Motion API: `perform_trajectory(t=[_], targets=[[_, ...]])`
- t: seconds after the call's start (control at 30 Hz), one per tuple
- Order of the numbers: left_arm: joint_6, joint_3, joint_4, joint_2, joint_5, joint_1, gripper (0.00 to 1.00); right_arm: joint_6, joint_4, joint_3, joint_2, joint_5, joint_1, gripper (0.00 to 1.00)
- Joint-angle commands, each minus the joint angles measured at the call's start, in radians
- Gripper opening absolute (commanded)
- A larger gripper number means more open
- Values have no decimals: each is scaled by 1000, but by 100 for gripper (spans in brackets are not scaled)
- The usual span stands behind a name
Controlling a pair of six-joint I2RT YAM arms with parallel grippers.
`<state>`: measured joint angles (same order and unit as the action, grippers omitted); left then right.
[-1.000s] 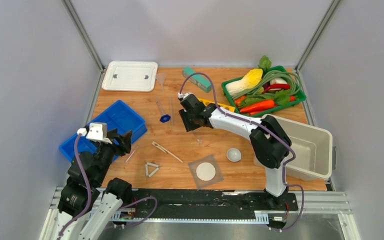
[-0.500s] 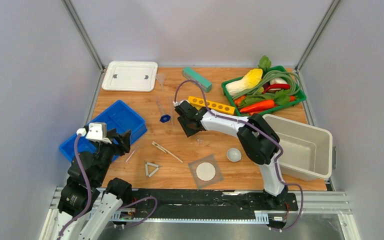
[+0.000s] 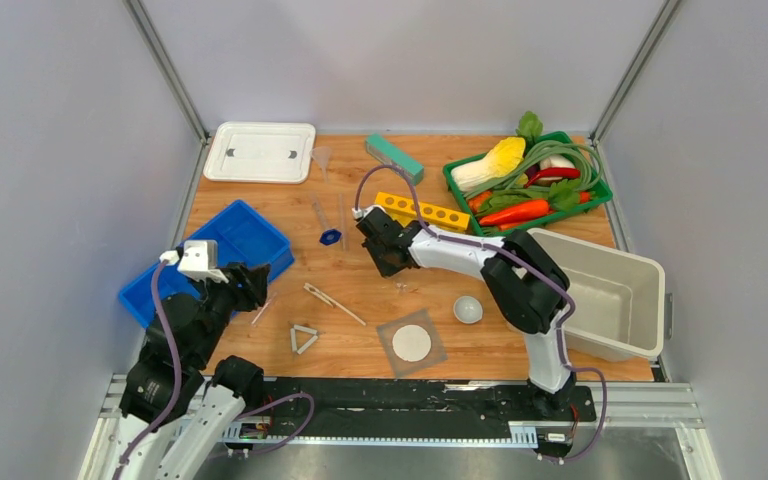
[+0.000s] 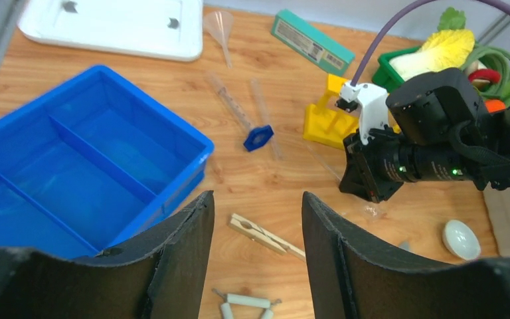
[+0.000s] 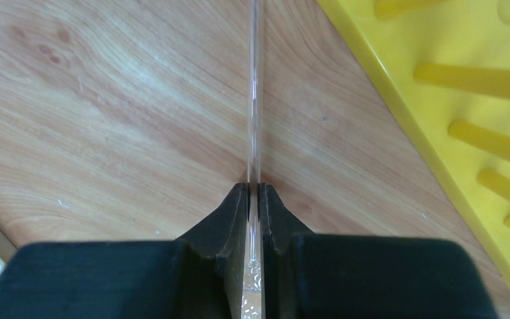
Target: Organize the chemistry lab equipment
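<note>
My right gripper (image 5: 254, 189) is shut on a thin clear glass tube (image 5: 254, 100) low over the table, beside the yellow holed rack (image 5: 451, 100). In the top view this gripper (image 3: 385, 255) sits just in front of the rack (image 3: 422, 211). My left gripper (image 4: 255, 199) is open and empty above the wooden tongs (image 4: 265, 234) and pipe-clay triangle (image 4: 246, 306). In the top view it (image 3: 245, 283) hovers by the blue tray. Two more glass tubes (image 3: 318, 210), a blue cap (image 3: 330, 237), a funnel (image 3: 321, 157), a white bowl (image 3: 467, 309) and a grey mesh square (image 3: 412, 343) lie on the table.
A blue divided tray (image 3: 210, 255) is at the left and a white lid (image 3: 259, 151) at the back left. A teal block (image 3: 394, 158) and a green basket of toy vegetables (image 3: 528, 180) are at the back. A grey bin (image 3: 600, 290) stands at the right.
My right gripper has dropped lower and moved nearer, uncovering the yellow rack. My left gripper has shifted slightly right.
</note>
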<state>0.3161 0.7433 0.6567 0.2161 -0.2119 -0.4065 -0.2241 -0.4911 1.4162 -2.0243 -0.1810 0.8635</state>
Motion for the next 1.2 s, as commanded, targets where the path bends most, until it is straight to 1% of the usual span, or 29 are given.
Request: perform_trajectory(t=[0.0, 0.07, 0.17, 0.3, 0.57, 0.77, 0.97, 1.03, 1.13, 1.17], targets=[[181, -33, 35, 38, 80, -5, 58, -21, 48, -51, 125, 11, -1, 8], [233, -50, 23, 52, 95, -5, 57, -35, 77, -77, 168, 40, -1, 6], [285, -71, -20, 81, 124, -5, 58, -63, 114, -117, 235, 99, -1, 5], [349, -87, -98, 163, 158, -5, 58, -116, 181, -180, 326, 251, -1, 6], [494, -116, -374, 380, 298, -5, 60, -271, 351, -298, 483, 460, 0, 6], [557, -139, -571, 506, 390, -5, 60, -348, 425, -322, 516, 525, 6, 6], [595, -168, -650, 580, 420, -5, 60, -391, 470, -318, 519, 549, 17, 7], [612, -182, -651, 591, 422, -5, 59, -402, 482, -318, 518, 551, 17, 7], [632, -205, -695, 601, 428, -5, 56, -414, 480, -318, 513, 551, 19, 7], [638, -212, -704, 603, 433, -5, 54, -417, 511, -316, 510, 549, 22, 8]])
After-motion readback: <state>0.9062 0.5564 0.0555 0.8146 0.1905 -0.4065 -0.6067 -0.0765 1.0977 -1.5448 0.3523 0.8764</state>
